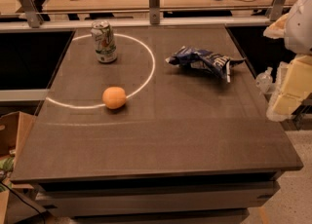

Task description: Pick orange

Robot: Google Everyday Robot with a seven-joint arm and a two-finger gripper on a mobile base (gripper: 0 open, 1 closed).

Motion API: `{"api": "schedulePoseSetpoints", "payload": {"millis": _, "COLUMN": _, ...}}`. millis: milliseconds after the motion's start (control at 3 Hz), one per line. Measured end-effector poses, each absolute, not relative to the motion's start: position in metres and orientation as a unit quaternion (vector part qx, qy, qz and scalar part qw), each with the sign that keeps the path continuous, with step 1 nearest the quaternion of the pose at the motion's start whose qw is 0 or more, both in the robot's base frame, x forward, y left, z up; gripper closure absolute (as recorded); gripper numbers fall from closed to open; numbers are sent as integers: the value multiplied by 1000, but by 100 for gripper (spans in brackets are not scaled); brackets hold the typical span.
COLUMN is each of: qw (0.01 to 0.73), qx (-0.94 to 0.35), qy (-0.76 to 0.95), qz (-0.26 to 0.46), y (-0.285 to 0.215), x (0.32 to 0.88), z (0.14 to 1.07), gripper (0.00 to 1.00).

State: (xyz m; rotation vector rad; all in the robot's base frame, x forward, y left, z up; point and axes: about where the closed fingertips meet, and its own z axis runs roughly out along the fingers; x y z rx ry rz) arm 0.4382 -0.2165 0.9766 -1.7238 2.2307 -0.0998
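The orange [114, 97] lies on a white arc [147, 74] at the left of the dark tabletop [195, 135], near a drink can [104, 41]. The robot's hand [287, 89] hangs beyond the right edge, well apart from the fruit; it is fully parted.

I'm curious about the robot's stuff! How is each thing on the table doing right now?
Orange: whole, sitting on the table, on the white ring, untouched.
Can: standing upright inside the ring.
Chip bag: crumpled, lying down.
Gripper: beside the table's right edge, away from the orange.
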Motion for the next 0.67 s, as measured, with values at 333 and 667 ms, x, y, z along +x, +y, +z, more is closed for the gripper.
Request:
{"api": "schedulePoseSetpoints", "payload": {"millis": 333, "qw": 160, "qx": -603, "qy": 781, "qz": -35, "y": -217, "x": 438, "z": 977, "gripper": 0}}
{"api": "schedulePoseSetpoints", "payload": {"millis": 667, "qw": 178, "qx": -594, "qy": 784, "qz": 0, "y": -204, "x": 434, "z": 978, "gripper": 0}}
